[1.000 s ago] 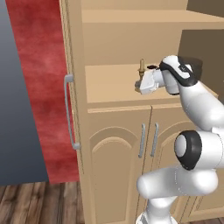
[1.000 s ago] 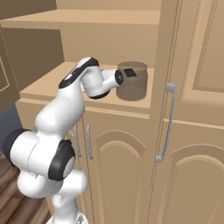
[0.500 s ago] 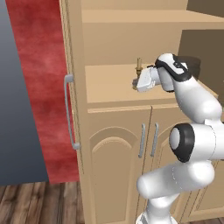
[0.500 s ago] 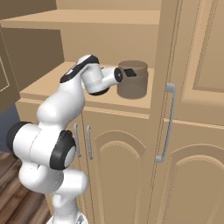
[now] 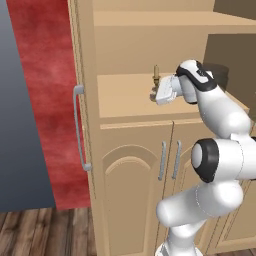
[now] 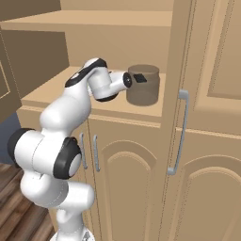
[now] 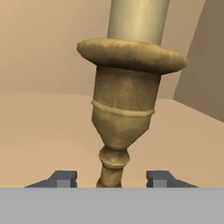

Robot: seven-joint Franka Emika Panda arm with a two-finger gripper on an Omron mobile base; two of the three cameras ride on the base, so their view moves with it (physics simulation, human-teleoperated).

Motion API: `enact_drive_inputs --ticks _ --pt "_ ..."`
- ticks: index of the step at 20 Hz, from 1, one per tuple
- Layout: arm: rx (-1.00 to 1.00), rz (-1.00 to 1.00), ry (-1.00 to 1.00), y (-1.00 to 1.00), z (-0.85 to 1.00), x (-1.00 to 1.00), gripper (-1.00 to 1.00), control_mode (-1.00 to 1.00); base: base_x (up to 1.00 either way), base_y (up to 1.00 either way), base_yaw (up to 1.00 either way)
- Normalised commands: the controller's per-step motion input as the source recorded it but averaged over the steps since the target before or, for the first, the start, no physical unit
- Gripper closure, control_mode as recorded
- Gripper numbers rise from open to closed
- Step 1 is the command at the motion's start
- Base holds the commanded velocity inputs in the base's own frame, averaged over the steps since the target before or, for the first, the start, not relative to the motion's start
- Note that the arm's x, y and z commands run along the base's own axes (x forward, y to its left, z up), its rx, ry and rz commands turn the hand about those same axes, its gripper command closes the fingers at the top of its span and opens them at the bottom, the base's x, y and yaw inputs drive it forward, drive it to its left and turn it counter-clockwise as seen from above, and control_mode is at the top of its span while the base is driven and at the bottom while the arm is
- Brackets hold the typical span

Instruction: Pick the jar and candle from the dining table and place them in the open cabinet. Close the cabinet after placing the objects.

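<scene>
Centrally, turned brass-gold holder with cream candle (image 7: 124, 100) upright on smooth tan wooden cabinet (image 5: 125, 95) shelf, between parted, empty claw (image 7: 112, 178) tips.

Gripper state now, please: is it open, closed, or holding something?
Gripper: open, fingertips apart on either side of the candle stem, not clamped on it.

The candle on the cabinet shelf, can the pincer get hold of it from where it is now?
Probably yes. The pincer stands open with a fingertip on each side of the candle, whose thin stem sits between them, upright on the cabinet shelf. Nothing blocks it.
</scene>
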Motion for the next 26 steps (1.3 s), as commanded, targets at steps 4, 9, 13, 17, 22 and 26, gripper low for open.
enact_drive_inputs --ticks 4,9,13,17,22,26 --pt "0.00 0.00 -0.08 0.00 -0.05 0.00 -1.00 -1.00 0.00 0.00 0.00" --pt "0.00 0.00 -0.08 -0.04 0.00 -0.10 -1.00 -1.00 0.00 0.00 0.00" --pt "0.00 0.00 -0.05 -0.22 0.03 -0.03 -1.00 -1.00 0.00 0.00 0.00" --pt "0.00 0.00 0.00 -0.19 0.06 0.00 -1.00 -1.00 0.00 0.00 0.00" --pt "0.00 -0.05 0.00 -0.07 0.05 -0.07 -1.00 -1.00 0.00 0.00 0.00" --pt "0.00 -0.10 -0.04 0.00 0.09 -0.64 -1.00 -1.00 0.00 0.00 0.00"
